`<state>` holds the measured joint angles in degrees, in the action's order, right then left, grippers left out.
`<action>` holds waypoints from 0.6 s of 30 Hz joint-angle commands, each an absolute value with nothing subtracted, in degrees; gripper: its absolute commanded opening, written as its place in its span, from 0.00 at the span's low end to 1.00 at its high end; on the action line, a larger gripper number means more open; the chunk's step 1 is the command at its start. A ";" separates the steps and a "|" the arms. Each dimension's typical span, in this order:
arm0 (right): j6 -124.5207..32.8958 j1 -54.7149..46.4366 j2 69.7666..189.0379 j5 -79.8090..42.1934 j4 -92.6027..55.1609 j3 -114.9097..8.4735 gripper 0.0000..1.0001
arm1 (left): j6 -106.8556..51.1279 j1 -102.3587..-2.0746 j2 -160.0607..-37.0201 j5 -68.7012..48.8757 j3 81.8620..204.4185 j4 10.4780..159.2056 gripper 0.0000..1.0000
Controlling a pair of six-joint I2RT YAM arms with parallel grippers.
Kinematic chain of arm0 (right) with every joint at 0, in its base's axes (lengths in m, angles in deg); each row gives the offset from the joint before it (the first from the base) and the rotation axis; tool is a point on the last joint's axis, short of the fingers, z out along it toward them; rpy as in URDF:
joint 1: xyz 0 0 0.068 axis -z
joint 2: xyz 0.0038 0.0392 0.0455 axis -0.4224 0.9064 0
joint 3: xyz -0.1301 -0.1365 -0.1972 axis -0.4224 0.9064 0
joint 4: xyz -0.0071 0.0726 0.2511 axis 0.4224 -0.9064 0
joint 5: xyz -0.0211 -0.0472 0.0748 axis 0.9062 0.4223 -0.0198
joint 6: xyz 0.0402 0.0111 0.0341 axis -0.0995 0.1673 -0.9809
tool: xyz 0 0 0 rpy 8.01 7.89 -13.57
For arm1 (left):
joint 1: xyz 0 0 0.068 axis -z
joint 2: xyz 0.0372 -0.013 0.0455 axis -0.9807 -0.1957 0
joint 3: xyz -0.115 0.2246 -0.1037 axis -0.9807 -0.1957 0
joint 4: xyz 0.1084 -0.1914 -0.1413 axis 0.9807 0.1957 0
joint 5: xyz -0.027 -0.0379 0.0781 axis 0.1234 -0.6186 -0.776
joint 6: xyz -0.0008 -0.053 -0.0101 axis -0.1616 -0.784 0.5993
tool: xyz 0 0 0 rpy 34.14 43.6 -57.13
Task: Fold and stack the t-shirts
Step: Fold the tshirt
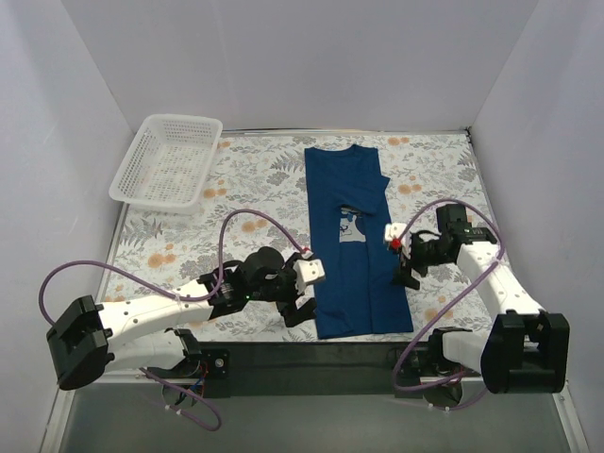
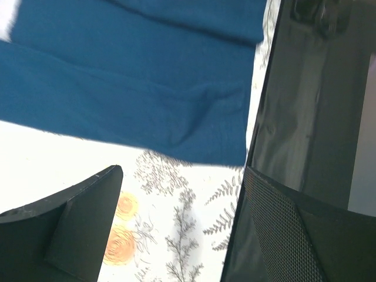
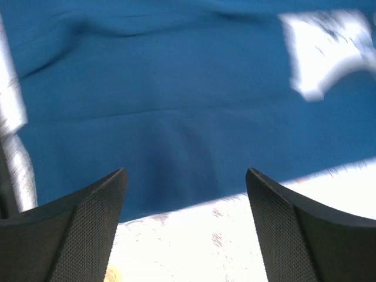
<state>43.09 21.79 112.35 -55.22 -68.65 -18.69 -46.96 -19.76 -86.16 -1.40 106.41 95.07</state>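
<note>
Down the middle of the floral surface [image 1: 245, 179] you have 1 navy-blue t-shirt [image 1: 354, 274], lying flat as a long narrow strip. Its collar is at the far end and its hem at the near edge, and a fold half covers the light grey print [image 1: 351, 225]. Your left hand [image 1: 300, 310] sits just beside the shirt's left edge near the hem, fingers spread wide with nothing between them. Your right hand [image 1: 407, 276] sits just beside the right edge, equally wide and empty. A white mesh basket [image 1: 168, 160] stands in the far left corner, well apart from the shirt.
</note>
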 commanded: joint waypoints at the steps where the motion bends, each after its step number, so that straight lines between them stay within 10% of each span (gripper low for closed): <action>1: 8.27 23.49 118.17 -49.24 -44.27 -25.98 0.73 | -46.16 -19.04 -86.24 -1.47 105.86 95.12 0.77; 7: -30.74 24.37 139.61 -38.61 -26.87 -41.90 0.68 | -53.80 -18.95 -81.85 -11.57 105.78 94.06 0.77; 18: -44.97 24.37 170.56 -31.91 -28.23 -72.74 0.62 | -58.56 -18.77 -69.28 -20.46 99.80 93.19 0.77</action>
